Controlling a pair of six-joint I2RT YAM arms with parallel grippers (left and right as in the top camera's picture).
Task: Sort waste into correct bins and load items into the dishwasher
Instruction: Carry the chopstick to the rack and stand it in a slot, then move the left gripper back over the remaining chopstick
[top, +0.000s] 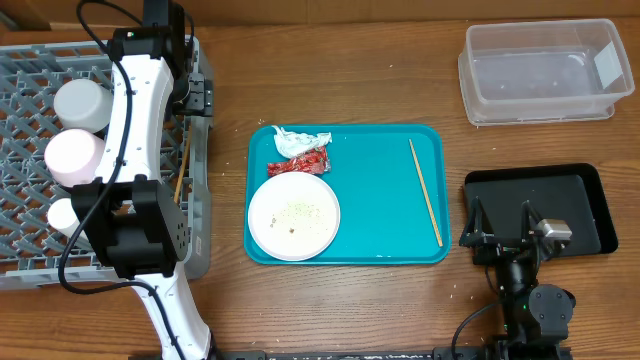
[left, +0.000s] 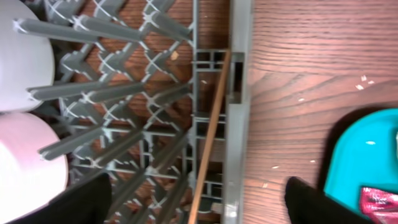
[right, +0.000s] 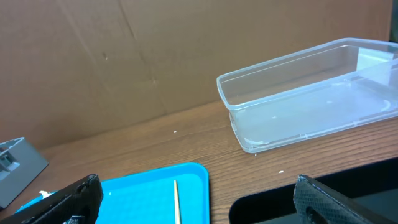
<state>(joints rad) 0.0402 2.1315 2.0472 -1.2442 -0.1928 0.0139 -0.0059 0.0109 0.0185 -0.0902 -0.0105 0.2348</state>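
Presently, the thin light-wood chopstick (left: 212, 121) lies slanted in the large grey lattice dish rack (left: 240, 37), along its right wall. Being so thin, it could slip through an open cell onto the wood below. It lies between the left gripper's (left: 199, 190) wide-apart fingers, ungripped. The right gripper (top: 502, 236), likewise spread and empty, hovers over the shallow black rectangular tray (top: 588, 195).

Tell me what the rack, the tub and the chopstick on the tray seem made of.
Rack: moulded plastic, matte grey; uniform colour across its lattice and pegs.
Tub: clear plastic, glossy; the table shows through its walls.
Chopstick: probably wood or bamboo, unfinished; pale tan, thin and straight, though no grain is visible.
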